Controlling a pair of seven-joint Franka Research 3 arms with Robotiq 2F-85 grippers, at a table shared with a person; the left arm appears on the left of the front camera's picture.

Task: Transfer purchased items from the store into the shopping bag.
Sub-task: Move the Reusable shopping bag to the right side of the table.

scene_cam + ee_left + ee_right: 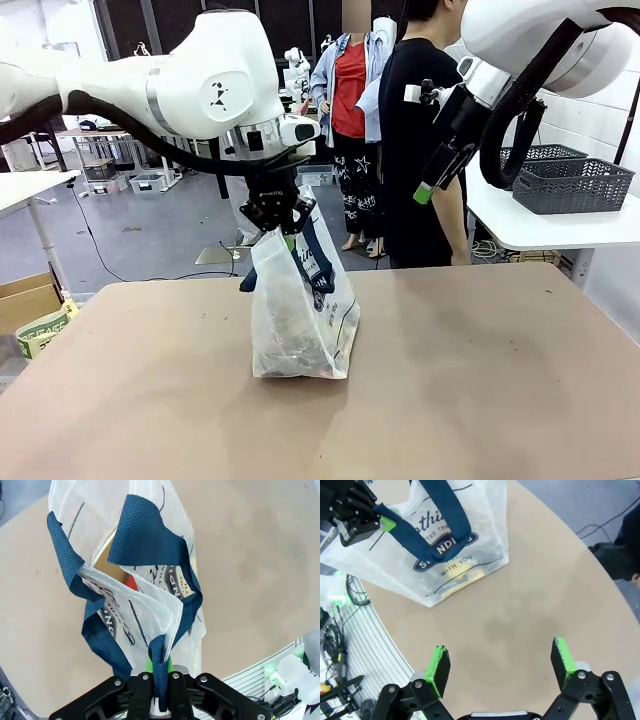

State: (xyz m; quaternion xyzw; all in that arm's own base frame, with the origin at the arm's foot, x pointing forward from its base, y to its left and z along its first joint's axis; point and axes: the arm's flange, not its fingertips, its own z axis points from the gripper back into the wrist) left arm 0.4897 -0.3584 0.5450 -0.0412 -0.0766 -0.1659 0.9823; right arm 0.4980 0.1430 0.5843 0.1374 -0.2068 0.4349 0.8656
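Two tools are in play, and only one has work in hand. The left tool (277,222) is clamped together on a navy strap (161,670) of the bag (300,310), pinching the webbing between its green pads (148,666) above the middle of the worktop (480,380). Held from the top like this, the bag stands on its base, its soft clear walls pulled tall instead of slumping flat; the reason for the grip looks to be lifting and carrying the packed bag by its strap. In the left wrist view the mouth gapes only a little, with the other strap (145,535) folded loosely across it, so the opening is partly covered.

Items already sit inside: a brown box (107,562) edge and a red packet (130,582) show through the mouth, and something yellowish (465,572) lies at the bottom behind the oval logo (445,550).

The right tool (500,665) has its fingers spread wide apart and carries nothing. It is raised over bare worktop, well apart from the bag, and in the front view hangs high beside the person (425,150) standing at the far side. No loose goods lie on the worktop, so the packing seems well along or finished. A grey basket (570,185) sits on a side table beyond.
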